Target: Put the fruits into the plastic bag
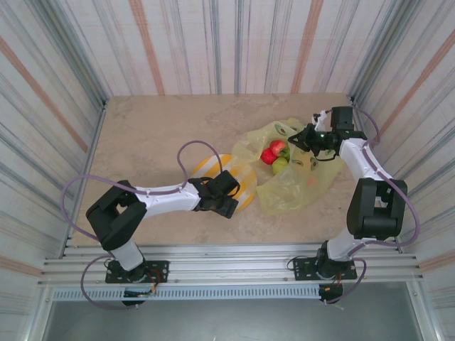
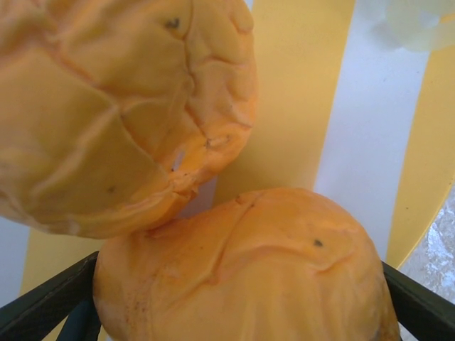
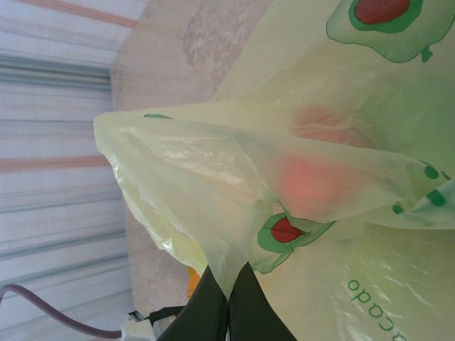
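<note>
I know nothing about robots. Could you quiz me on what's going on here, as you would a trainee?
1. True or false: the right hand is pinched shut on an edge of the plastic bag.
2. What sits between the fingers of the left hand? A: a red fruit. B: an orange fruit. C: a bag handle.
3. In a few words: what does that fruit rest on?

Key: 1 true. 2 B. 3 the yellow-and-white striped plate.
</note>
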### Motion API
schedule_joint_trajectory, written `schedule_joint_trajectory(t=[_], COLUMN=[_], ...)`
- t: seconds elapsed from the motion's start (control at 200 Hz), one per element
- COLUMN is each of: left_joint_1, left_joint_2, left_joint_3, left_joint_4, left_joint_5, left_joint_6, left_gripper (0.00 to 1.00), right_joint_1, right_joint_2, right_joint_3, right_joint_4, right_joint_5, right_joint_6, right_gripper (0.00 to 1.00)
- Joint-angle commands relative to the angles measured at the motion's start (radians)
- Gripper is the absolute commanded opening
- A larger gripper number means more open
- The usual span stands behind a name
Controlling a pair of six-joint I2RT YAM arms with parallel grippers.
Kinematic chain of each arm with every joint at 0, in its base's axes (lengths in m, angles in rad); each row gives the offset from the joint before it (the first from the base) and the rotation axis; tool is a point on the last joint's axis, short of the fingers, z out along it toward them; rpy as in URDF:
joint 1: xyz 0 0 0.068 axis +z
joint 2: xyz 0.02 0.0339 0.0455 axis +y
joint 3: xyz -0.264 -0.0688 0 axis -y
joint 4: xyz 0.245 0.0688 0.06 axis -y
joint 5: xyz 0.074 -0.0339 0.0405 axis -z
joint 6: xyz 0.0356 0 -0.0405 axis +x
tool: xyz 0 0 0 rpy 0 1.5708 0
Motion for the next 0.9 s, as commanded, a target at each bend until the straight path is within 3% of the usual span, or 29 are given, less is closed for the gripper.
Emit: schedule_joint_trajectory(t=[0.0,0.235,0.446,0.641,0.892], left_joint_1=[-0.002,-0.030,-0.039,-0.005,0.047], left_joint_2=[-0.026,-0.177,-0.280,-0.131,0.137], left_joint_3=[0.009,-0.040,0.017,0.266,0.577], left_joint_4=[-0.033,-0.063,0.037,0.049,0.058], left_joint_5=[-0.002,0.011,0.089,0.126,0.254], left_joint_6=[0.001,-0.006,0.061,0.165,0.234], left_gripper=[0.85,0.84,0.82,0.81,0.79], right_joint_1=[-0.007,-0.006,-0.001,0.004,0.008], right_joint_2=[0.012,0.009,0.003,-0.011,-0.041], right_joint_3=[-0.009,-0.006,-0.004,-0.011,-0.006], right_joint_4=[0.002,0.002,-0.001,-0.009,-0.035], right_joint_5=[-0.007,-0.005,-0.003,-0.001,0.007], right_joint_6=[-0.033,-0.035,-0.031,-0.031,-0.034], right_gripper=[0.00,0.00,0.00,0.00,0.00])
